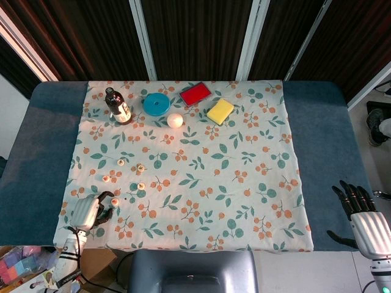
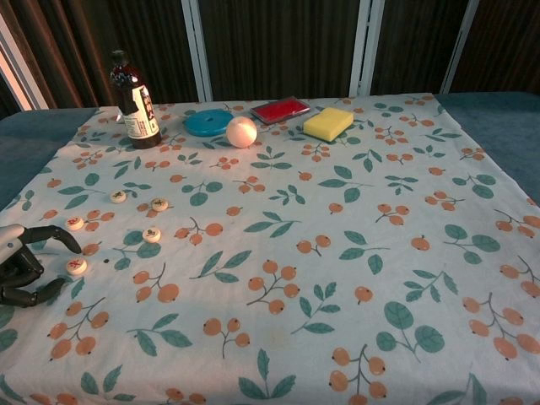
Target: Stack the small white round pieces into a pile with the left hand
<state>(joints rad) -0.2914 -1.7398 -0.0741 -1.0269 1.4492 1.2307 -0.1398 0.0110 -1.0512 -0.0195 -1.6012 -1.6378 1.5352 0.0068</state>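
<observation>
**At the near-left corner, my left hand beside a white piece**

On the near-left part of the tabletop (image 1: 317,146), over the flowered cloth (image 2: 337,253), my left hand (image 2: 21,266) hangs with its fingers (image 2: 51,238) curled but apart, and nothing is in them. One fingertip arches over toward the nearest small white round piece (image 2: 76,266), the one with a red mark; I cannot tell whether it touches. The other four pieces lie loose and apart from one another a little further in: one (image 2: 75,223) just beyond my hand, one (image 2: 151,234) to its right, and two (image 2: 118,196) (image 2: 159,203) further back. None sits on another.

My right hand (image 1: 360,213) shows in the head view only, off the cloth at the near-right edge, fingers spread and holding nothing.

Along the far edge stand a dark bottle (image 2: 135,103), a blue disc (image 2: 207,122), a pale ball (image 2: 241,132) just beside the disc, a red flat block (image 2: 280,110) and a yellow sponge (image 2: 328,123).
</observation>
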